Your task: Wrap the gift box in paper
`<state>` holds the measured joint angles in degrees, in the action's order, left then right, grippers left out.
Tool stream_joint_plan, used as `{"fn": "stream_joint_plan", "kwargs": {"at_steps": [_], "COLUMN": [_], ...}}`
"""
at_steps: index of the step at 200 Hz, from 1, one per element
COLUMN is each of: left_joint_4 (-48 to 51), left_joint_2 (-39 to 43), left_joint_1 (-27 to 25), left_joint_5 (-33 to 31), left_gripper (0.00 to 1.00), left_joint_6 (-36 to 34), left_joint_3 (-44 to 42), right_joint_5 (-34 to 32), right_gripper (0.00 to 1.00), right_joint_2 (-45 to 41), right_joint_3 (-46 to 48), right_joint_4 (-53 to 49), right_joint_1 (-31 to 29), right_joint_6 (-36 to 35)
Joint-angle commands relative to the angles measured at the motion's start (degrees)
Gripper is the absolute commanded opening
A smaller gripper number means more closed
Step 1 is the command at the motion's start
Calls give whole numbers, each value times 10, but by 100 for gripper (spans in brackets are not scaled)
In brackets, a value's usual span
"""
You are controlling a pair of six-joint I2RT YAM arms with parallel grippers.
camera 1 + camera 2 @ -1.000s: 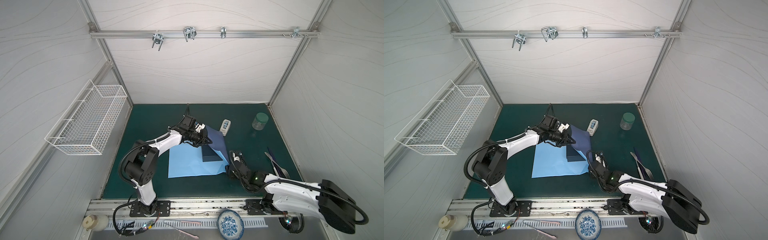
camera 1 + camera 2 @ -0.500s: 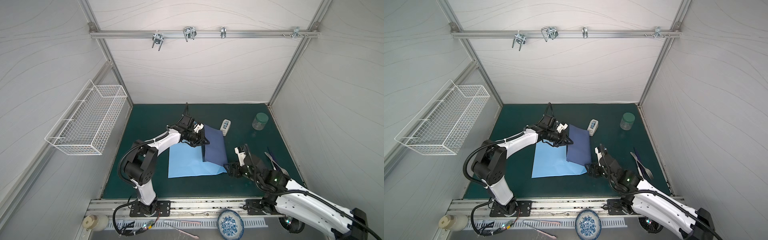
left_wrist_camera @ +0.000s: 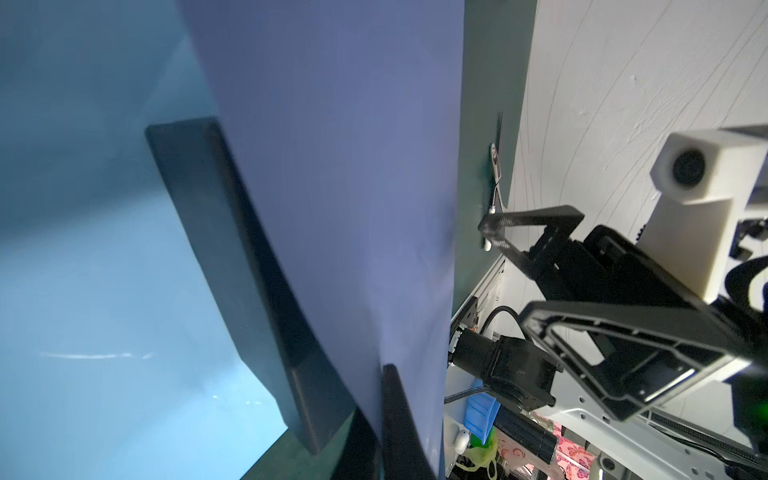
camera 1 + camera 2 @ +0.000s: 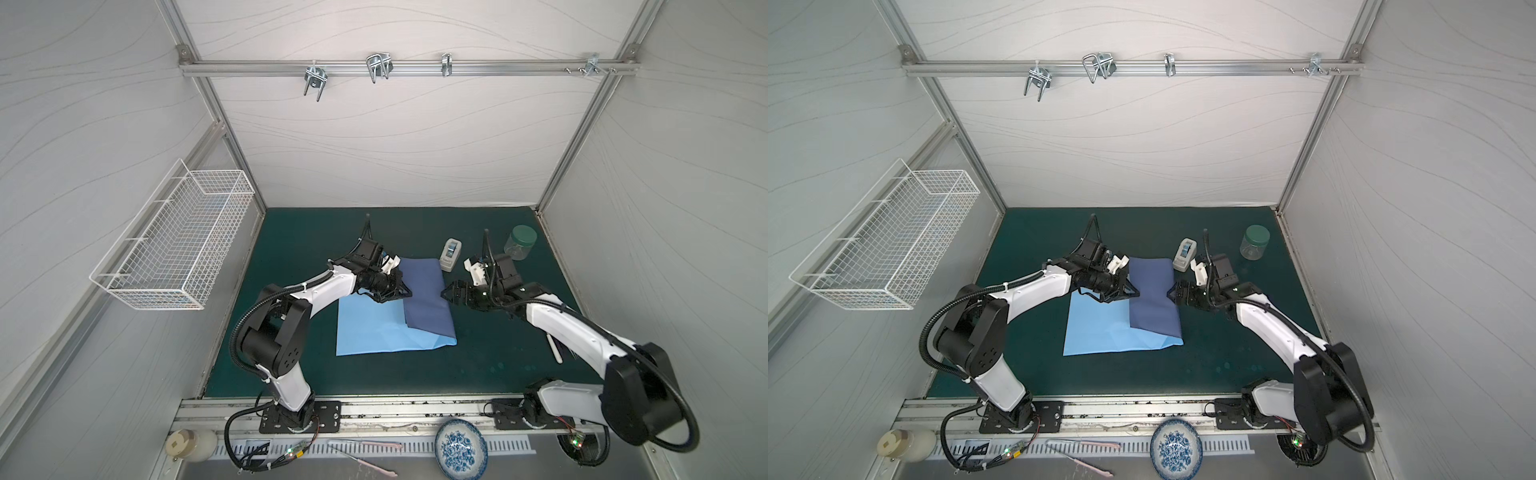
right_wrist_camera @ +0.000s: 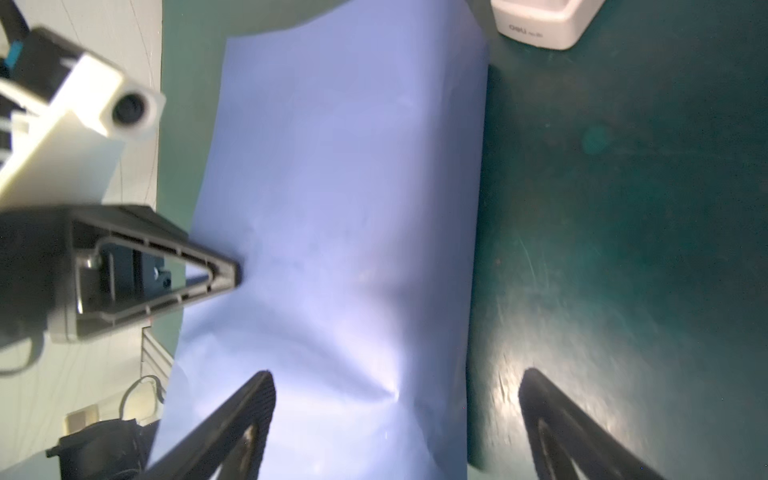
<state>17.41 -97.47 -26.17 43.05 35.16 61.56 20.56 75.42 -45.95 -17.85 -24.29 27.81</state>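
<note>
The box [image 3: 232,257] lies on the paper [image 4: 374,332], partly under its dark flap, whose long axis runs front to back between the arms. The left gripper [image 4: 405,293] is closed on the flap's free edge, its arm reaching low across the sheet. The right gripper [image 4: 449,293], jaws wide and empty, straddles the folded edge, so it looks nearer for pressing that side.

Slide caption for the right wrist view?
Right tool, open, straddles one edge of the paper; left tool pinches the opposite edge.
</note>
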Motion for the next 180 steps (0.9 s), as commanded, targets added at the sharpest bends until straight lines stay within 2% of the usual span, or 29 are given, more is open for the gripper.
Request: {"fn": "stream_joint_plan", "kwargs": {"at_steps": [1, 56, 133, 152, 180], "left_joint_4": [-23, -22, -18, -11, -6], "left_joint_2": [8, 6, 10, 14, 26], "left_joint_1": [6, 14, 16, 16, 16], "left_joint_5": [-2, -6, -12, -18, -29], "left_gripper": [0, 0, 0, 8, 29], "left_joint_6": [-1, -4, -4, -6, -4], "left_joint_3": [2, -8, -19, -22, -23], "right_joint_5": [47, 47, 18, 6, -1], "right_gripper": [93, 94, 94, 93, 93], "right_joint_2": [51, 153, 190, 192, 192], "right_joint_3": [-39, -86, -88, -79, -64], "right_joint_4": [11, 24, 15, 14, 18], "right_joint_1": [7, 4, -14, -17, -20], "right_joint_6": [-26, -36, -45, -46, -48]}}
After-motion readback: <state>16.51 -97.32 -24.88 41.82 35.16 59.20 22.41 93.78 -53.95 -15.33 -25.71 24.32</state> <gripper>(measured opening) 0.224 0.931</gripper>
